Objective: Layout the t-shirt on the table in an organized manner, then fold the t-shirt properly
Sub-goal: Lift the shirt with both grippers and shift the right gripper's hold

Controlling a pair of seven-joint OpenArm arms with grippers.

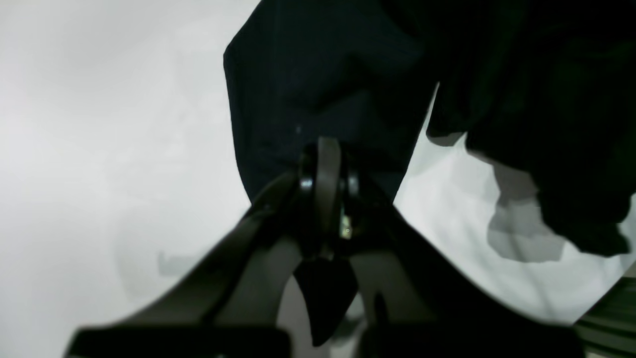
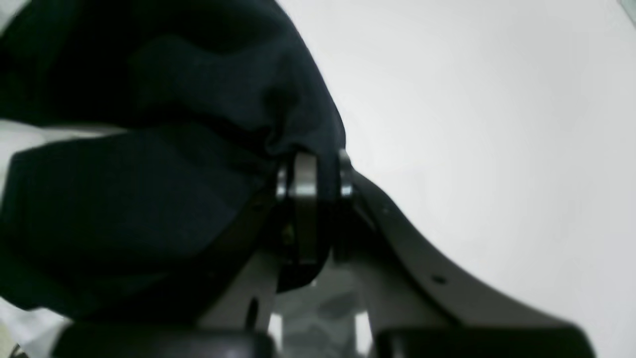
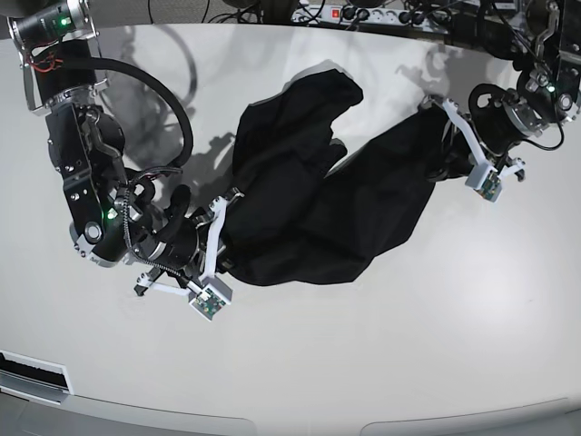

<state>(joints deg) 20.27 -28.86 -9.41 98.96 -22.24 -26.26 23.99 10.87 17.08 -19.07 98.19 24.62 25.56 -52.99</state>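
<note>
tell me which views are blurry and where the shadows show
Left wrist view: left gripper blurred up close, the t-shirt soft, grey shadows on the table. Right wrist view: right gripper and cloth both blurry. Base view: sharp, curved by the lens, arm shadows at the far edge.

free: table (image 3: 381,363) near side | blocked: t-shirt (image 3: 318,209) centre

Left wrist view: your left gripper (image 1: 325,149) has its jaws closed on an edge of the black soft-fabric t-shirt (image 1: 318,84). More bunched folds of it hang at upper right, casting grey shadows on the glossy white table (image 1: 99,149).
</note>
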